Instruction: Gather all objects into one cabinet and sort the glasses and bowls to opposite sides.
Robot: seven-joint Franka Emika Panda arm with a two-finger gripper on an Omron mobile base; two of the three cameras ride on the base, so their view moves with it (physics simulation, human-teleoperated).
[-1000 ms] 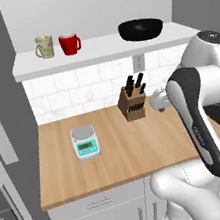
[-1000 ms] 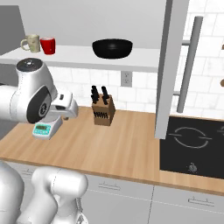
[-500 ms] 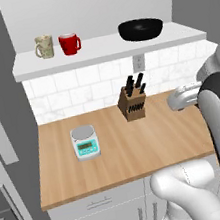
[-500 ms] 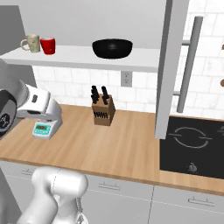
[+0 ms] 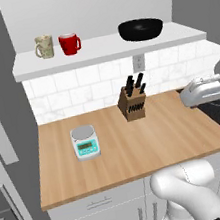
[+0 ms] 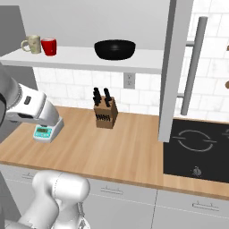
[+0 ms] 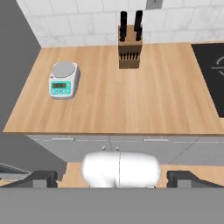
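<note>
White shelf (image 5: 107, 50): long slab against the grey wall, above the tiles
Beige mug (image 5: 44, 46): left end of shelf
Red mug (image 5: 70, 43): just right of beige mug
Black bowl (image 5: 141, 29): well right of the 2 mugs
Scale (image 5: 85, 142): left on wooden counter (image 5: 138, 147)
Knife block (image 5: 132, 99): by the tiles
Gripper (image 7: 112, 179): fingers spread wide, holding nothing, above the counter's front edge

Swings the white robot arm (image 5: 207, 90) away from the middle of the left base view to its right edge, uncovering the wooden bench (image 5: 129, 149); drops lower at the left edge of the right base view.
</note>
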